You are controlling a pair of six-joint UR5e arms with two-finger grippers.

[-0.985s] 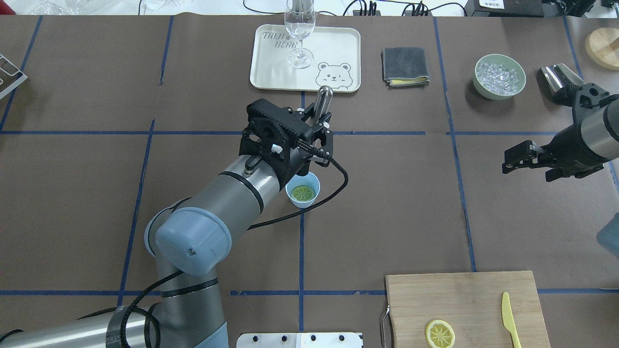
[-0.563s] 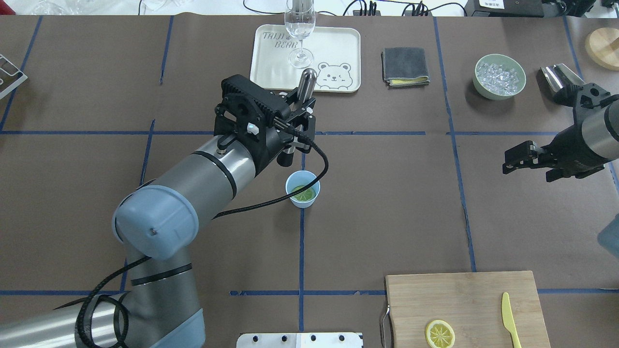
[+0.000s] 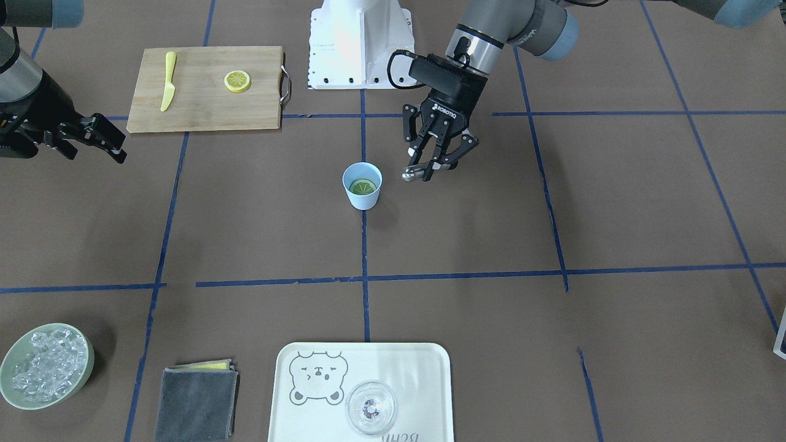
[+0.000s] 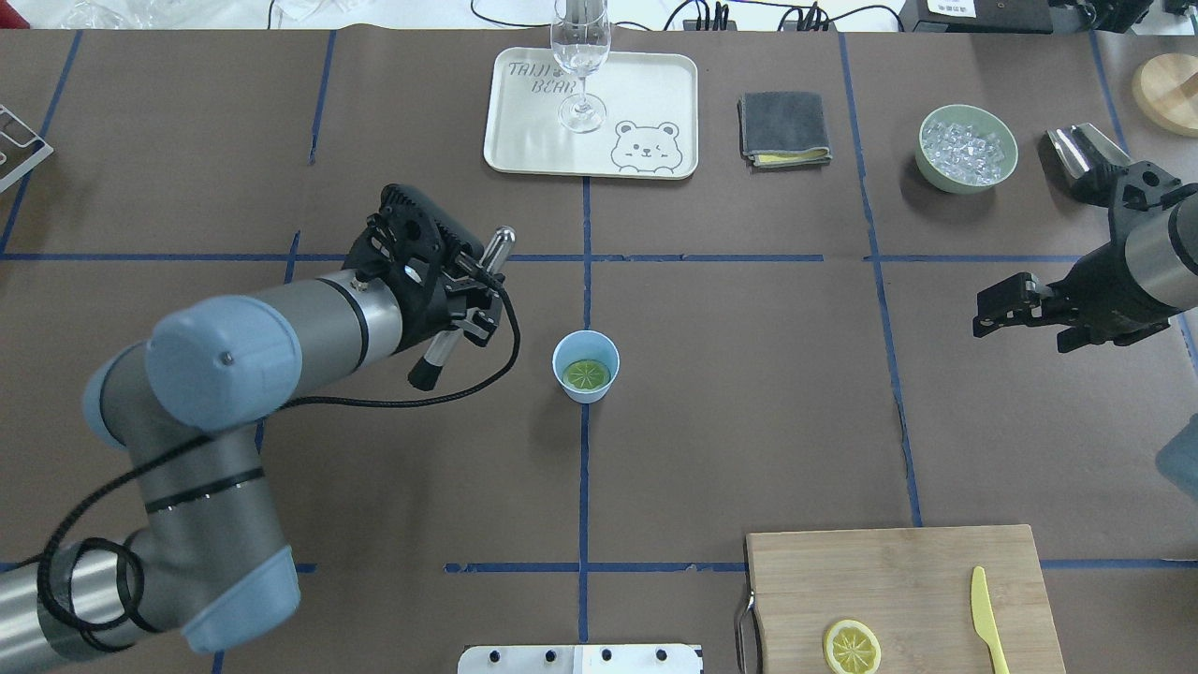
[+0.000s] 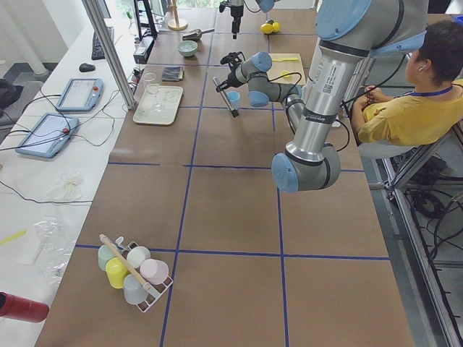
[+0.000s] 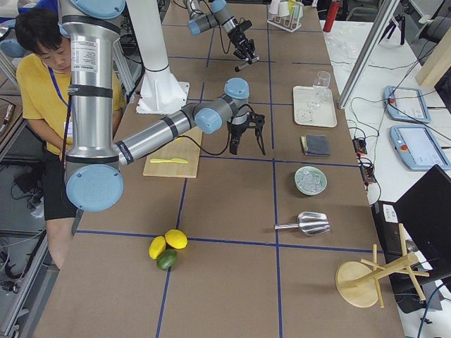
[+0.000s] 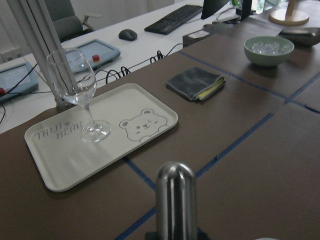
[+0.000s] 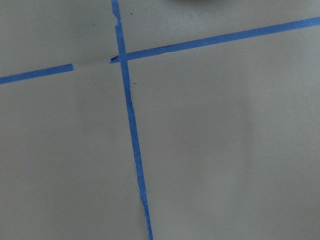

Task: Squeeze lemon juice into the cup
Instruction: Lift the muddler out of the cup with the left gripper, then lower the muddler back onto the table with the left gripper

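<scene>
The lemon (image 4: pixel 586 374) lies flat in the bottom of the cup (image 4: pixel 585 394), mid-table on a blue tape line, beyond the cutting board (image 4: pixel 898 580) at the robot's edge. Beside the cup but clear of it, the left gripper (image 3: pixel 431 167) reaches in on a near-level forearm, clamped on a tilted rod (image 4: pixel 499 245) with its steel end pointing away from the robot. The right gripper (image 4: pixel 1000 307) hovers well apart, fingers spread and empty. Bare table runs on to the far tray (image 4: pixel 524 140).

Brown taped table (image 4: pixel 749 374): cup (image 3: pixel 362 199), tray (image 4: pixel 655 84), cloth (image 4: pixel 782 124), bowl (image 4: pixel 964 185), cutting board (image 4: pixel 889 580).
</scene>
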